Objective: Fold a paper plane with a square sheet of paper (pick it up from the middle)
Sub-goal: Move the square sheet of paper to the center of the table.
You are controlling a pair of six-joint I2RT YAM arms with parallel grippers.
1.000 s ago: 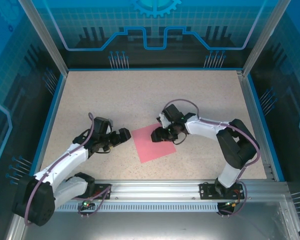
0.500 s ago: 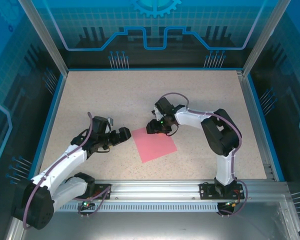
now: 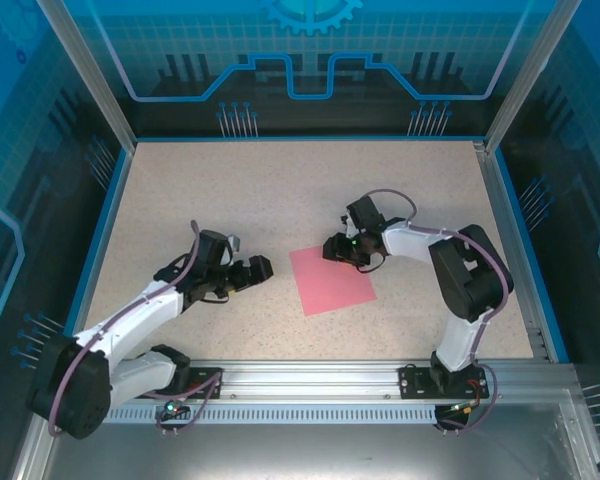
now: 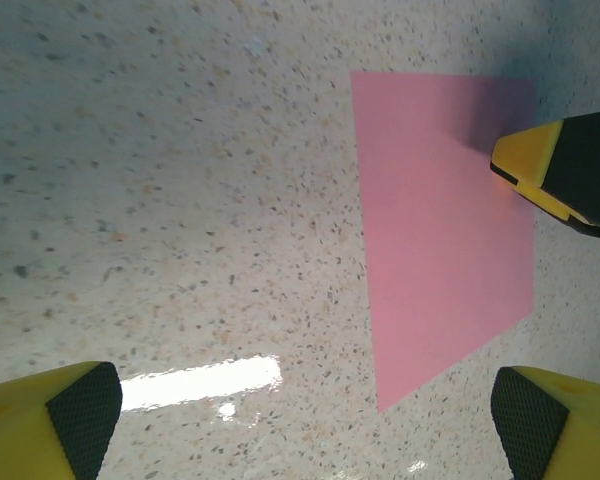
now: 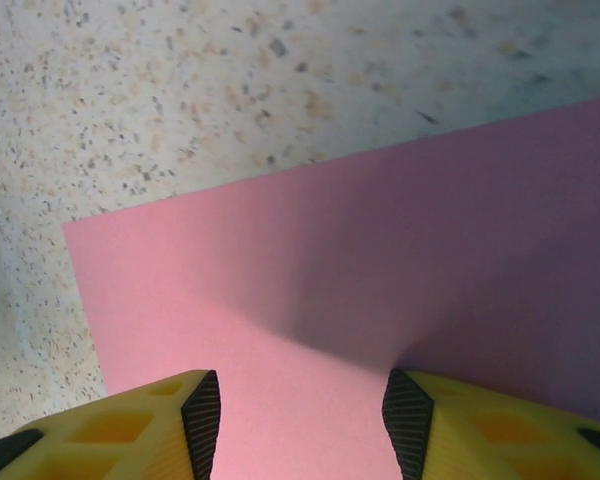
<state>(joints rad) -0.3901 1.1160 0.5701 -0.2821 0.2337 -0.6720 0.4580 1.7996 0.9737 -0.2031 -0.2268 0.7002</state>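
The sheet (image 3: pixel 335 283) slid right over the speckled table (image 3: pixel 230 190), left end effector (image 3: pixel 265 267) and right end effector (image 3: pixel 333 248) released.

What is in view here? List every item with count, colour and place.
square sheet of paper: one, pink-red, lying flat and unfolded on the table, right of centre
table: one, speckled beige, blue-edged
mounting rail: one, silver, along the table's near edge
enclosure panels: blue translucent, around the table
left gripper: one, black with yellow fingers, jaws wide open, on the sheet's left and apart from it
right gripper: one, same colours, jaws apart, over the sheet's far edge
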